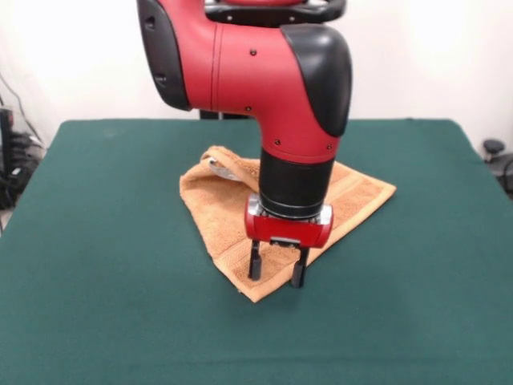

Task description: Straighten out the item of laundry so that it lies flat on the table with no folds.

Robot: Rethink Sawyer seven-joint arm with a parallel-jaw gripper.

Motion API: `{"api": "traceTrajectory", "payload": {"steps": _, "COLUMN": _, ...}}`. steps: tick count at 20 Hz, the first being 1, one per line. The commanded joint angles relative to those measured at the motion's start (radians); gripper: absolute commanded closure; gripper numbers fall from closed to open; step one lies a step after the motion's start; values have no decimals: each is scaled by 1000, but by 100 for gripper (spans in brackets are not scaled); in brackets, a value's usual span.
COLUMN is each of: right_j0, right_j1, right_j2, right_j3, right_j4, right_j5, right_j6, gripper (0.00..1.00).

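Observation:
An orange-tan terry towel (220,204) lies folded into a rough triangle near the middle of the dark green table (96,265), one point toward the near edge. A small white tag (215,164) shows at its far left corner, where the cloth is rumpled. The red and black arm comes down from above and hides the towel's middle. My gripper (276,271) hangs over the towel's near point, fingers (255,261) spread apart with nothing between them, tips at or just above the cloth.
Cables and dark gear (16,160) sit beyond the table's left edge. A dark object (495,152) stands off the right edge. A white wall is behind the robot.

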State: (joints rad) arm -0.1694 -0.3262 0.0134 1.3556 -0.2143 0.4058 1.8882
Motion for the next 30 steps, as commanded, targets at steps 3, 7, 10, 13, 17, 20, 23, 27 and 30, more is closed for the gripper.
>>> {"api": "traceTrajectory", "payload": {"steps": 3, "right_j0": 39, "right_j1": 153, "right_j2": 30, "right_j3": -73, "right_j4": -65, "right_j5": -56, "right_j6": 36, "gripper": 0}}
{"api": "traceTrajectory", "payload": {"steps": 7, "right_j0": 51, "right_j1": 153, "right_j2": 13, "right_j3": -79, "right_j4": -67, "right_j5": -59, "right_j6": 45, "gripper": 100}}
{"api": "traceTrajectory", "payload": {"steps": 10, "right_j0": 57, "right_j1": 152, "right_j2": 5, "right_j3": -83, "right_j4": -64, "right_j5": -56, "right_j6": 59, "gripper": 100}}
{"api": "traceTrajectory", "payload": {"steps": 13, "right_j0": 50, "right_j1": 152, "right_j2": 15, "right_j3": -84, "right_j4": -64, "right_j5": -61, "right_j6": 59, "gripper": 100}}
{"api": "traceTrajectory", "payload": {"steps": 17, "right_j0": 47, "right_j1": 150, "right_j2": 20, "right_j3": -83, "right_j4": -62, "right_j5": -56, "right_j6": 66, "gripper": 100}}
{"api": "traceTrajectory", "payload": {"steps": 20, "right_j0": 59, "right_j1": 146, "right_j2": 9, "right_j3": -85, "right_j4": -55, "right_j5": -36, "right_j6": 81, "gripper": 100}}
{"api": "traceTrajectory", "payload": {"steps": 23, "right_j0": 64, "right_j1": 125, "right_j2": 8, "right_j3": -79, "right_j4": -36, "right_j5": 31, "right_j6": 77, "gripper": 100}}
{"api": "traceTrajectory", "payload": {"steps": 27, "right_j0": 74, "right_j1": 77, "right_j2": 9, "right_j3": -62, "right_j4": -8, "right_j5": 159, "right_j6": 66, "gripper": 100}}
{"api": "traceTrajectory", "payload": {"steps": 30, "right_j0": 74, "right_j1": 42, "right_j2": 13, "right_j3": -32, "right_j4": 1, "right_j5": 199, "right_j6": 67, "gripper": 100}}
